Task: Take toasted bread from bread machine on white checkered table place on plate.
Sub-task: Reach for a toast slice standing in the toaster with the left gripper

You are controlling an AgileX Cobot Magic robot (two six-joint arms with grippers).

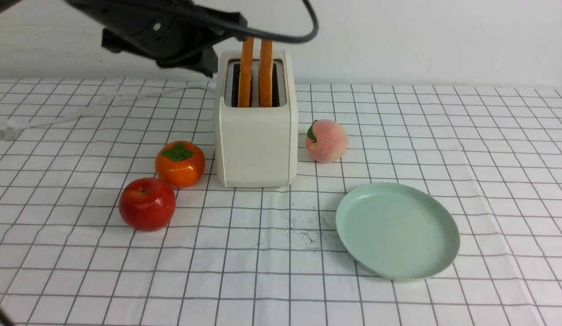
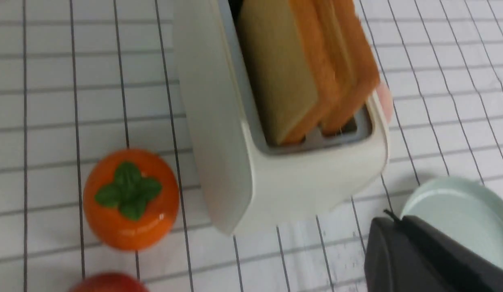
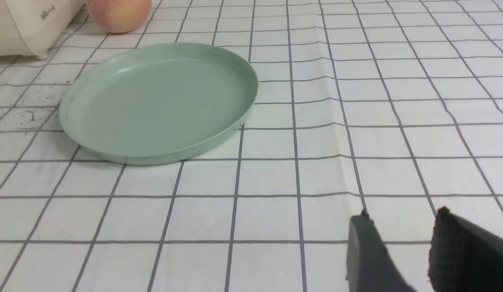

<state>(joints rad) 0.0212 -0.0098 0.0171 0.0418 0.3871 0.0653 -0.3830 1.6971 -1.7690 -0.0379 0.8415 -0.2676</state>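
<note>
The bread machine [image 1: 256, 136] stands mid-table on the white checkered table [image 1: 489, 136]. Two slices of toasted bread [image 1: 246, 72] [image 1: 266, 72] stick upright out of its slots. In the left wrist view the slices [image 2: 283, 81] [image 2: 352, 69] rise from the bread machine [image 2: 275, 178]. My left arm [image 1: 163, 31] hangs above and left of the machine. My left gripper [image 2: 397, 218] is shut with nothing in it. The mint-green plate [image 1: 397, 231] lies front right with nothing on it. My right gripper [image 3: 401, 215] is open, low over the cloth beside the plate [image 3: 158, 101].
An orange persimmon [image 1: 180, 163] and a red apple [image 1: 147, 203] sit left of the machine. A peach [image 1: 327, 140] sits to its right. A white cord [image 1: 81, 113] trails off to the left. Dark crumbs [image 1: 308, 228] lie between machine and plate.
</note>
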